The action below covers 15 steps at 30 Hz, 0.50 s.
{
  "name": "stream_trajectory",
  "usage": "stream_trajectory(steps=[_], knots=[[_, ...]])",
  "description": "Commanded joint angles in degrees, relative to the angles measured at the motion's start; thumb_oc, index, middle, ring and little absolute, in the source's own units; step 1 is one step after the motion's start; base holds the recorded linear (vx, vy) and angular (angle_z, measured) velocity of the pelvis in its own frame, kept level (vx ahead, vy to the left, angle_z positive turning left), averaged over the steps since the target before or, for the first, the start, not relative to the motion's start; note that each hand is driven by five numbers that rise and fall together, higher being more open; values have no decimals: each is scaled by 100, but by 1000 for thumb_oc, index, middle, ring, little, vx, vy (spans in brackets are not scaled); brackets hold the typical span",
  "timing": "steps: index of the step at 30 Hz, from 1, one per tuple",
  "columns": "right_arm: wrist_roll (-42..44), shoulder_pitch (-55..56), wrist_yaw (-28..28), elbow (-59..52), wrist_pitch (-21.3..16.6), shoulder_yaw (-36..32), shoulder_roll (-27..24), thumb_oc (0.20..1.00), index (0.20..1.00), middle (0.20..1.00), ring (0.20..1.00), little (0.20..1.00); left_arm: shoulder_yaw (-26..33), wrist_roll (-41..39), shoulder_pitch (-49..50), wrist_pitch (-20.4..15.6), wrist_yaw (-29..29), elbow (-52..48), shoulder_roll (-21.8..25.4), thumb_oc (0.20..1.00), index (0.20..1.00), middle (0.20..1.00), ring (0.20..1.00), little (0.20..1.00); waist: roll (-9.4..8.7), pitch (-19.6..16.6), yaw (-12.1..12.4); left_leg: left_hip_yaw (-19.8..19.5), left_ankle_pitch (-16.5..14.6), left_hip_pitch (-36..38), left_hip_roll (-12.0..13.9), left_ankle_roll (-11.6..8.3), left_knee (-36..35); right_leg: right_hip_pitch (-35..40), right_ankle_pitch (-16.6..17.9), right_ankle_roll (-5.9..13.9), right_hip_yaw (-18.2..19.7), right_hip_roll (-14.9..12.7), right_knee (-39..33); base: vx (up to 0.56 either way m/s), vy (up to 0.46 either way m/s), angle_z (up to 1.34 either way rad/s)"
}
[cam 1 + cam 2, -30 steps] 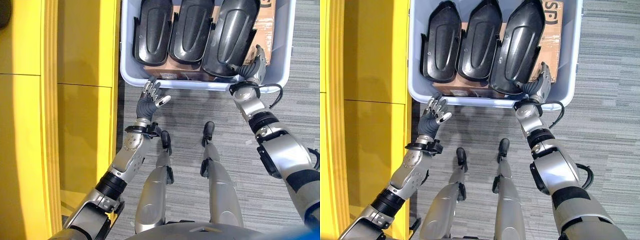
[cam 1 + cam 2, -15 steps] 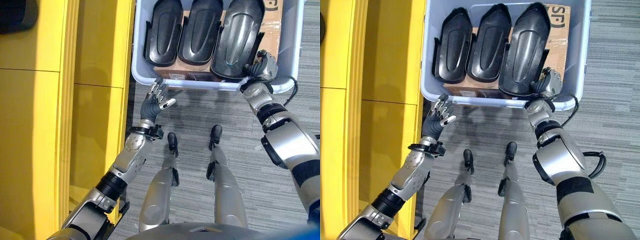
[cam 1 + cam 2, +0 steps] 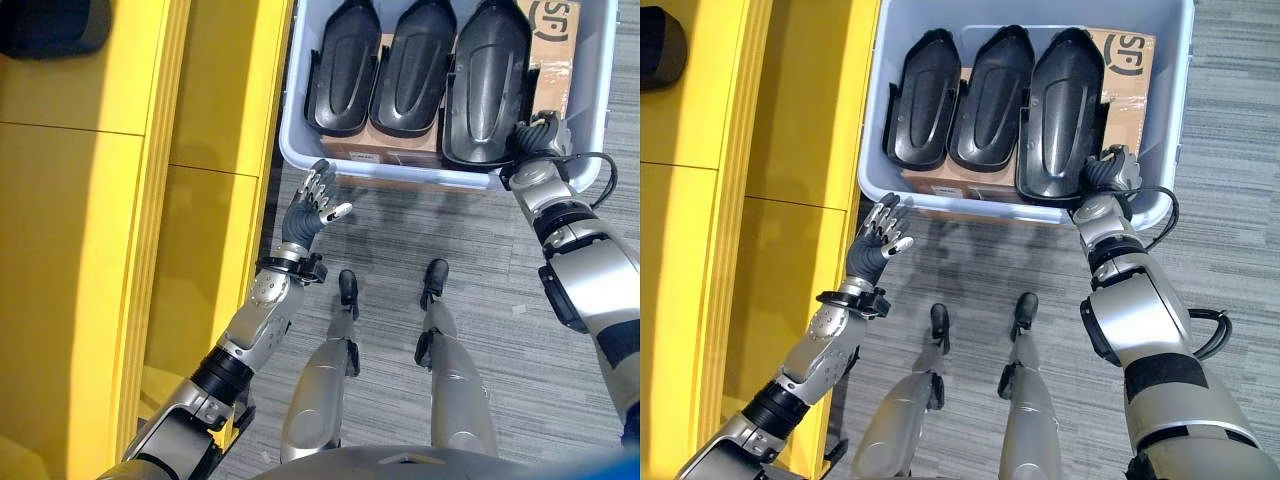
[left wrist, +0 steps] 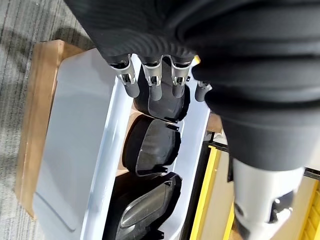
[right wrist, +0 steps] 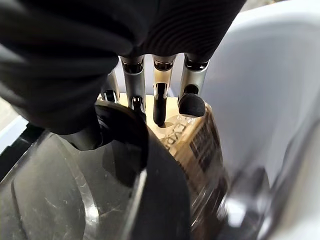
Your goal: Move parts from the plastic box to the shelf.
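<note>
The left hand [image 3: 305,208] is raised with fingers spread and straight. The right hand [image 3: 1112,172] reaches forward, its fingers [image 5: 161,95] curled, arm stretched.

Workshop, yellow shelf [image 3: 120,200], parts box [image 3: 1175,110]

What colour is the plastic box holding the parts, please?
Pale blue-grey plastic box, clearest in the right eye view.
</note>
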Motion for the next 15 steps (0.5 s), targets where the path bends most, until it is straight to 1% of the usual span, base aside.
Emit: stream_trajectory(steps=[1,2,3,5,7,9,10,12,13,14,15], knots=[[1143,52,-159,-430,-610,21,150,200,200,200,200,200,4,-82,-53,-195,-12,-370,162,1000,1000,1000,1000,1000,-96,148,189,-658,-726,645,80,-224,-9,-137,-678,847,-265,-471,1034,-1,-5,10],[1509,127,-197,-760,-818,-163,148,200,200,200,200,200,82,-79,7,-209,7,-390,179,1000,1000,1000,1000,1000,-135,135,163,-660,-734,675,85,-232,-9,-91,-679,850,-265,-463,1031,-3,-9,5],[1582,198,-270,-951,-869,-215,173,200,200,200,200,200,149,-76,52,-202,24,-393,200,1000,1000,1000,1000,1000,-169,127,142,-658,-741,696,87,-234,-9,-57,-676,851,-271,-457,1022,0,0,0],[1792,400,-307,-1496,-1092,-307,225,200,200,200,200,200,234,-72,136,-192,31,-412,243,1000,1000,1000,1000,1000,-243,117,75,-659,-748,726,97,-243,-9,5,-662,850,-290,-446,994,-15,-8,5],[1832,611,-406,-2137,-1229,-395,232,200,200,200,200,200,378,-93,274,-182,51,-451,275,1000,1000,1000,1000,1000,-320,91,32,-659,-756,769,105,-250,-9,101,-651,847,-313,-445,957,-12,-12,6],[1640,987,-562,-3197,-1337,-475,236,200,200,200,200,200,524,-91,419,-173,86,-500,294,1000,1000,1000,1000,1000,-417,74,-42,-666,-735,804,91,-266,-9,236,-601,847,-371,-459,885,-14,-7,4],[1530,1134,-593,-3432,-1338,-507,260,200,200,200,200,200,554,-95,476,-161,80,-514,299,1000,1000,1000,1000,1000,-433,63,-47,-666,-764,843,105,-267,-9,288,-620,853,-390,-450,877,-12,-2,7],[1352,1476,-635,-4223,-1399,-614,289,200,200,200,200,200,653,-83,547,-155,122,-515,312,1000,1000,1000,1000,1000,-513,18,-96,-666,-748,903,104,-265,-9,430,-564,867,-431,-480,797,-15,-10,5],[1126,1728,-625,-4706,-1389,-667,315,200,200,200,200,200,765,-59,670,-147,128,-558,382,1000,1000,1000,1000,1000,-557,-3,-104,-661,-784,977,114,-261,-9,535,-564,883,-455,-476,748,0,0,0],[921,2014,-605,-5321,-1395,-746,319,200,200,200,200,200,902,1,785,-144,150,-605,439,1000,1000,1000,1000,1000,-628,-50,-137,-653,-769,1047,85,-248,-9,664,-488,899,-471,-497,642,0,0,0],[817,2173,-581,-5617,-1399,-801,321,200,200,200,200,200,942,52,838,-124,137,-633,465,1000,1000,1000,1000,1000,-665,-80,-152,-639,-778,1092,76,-241,-9,740,-461,914,-499,-517,591,-26,13,4]])
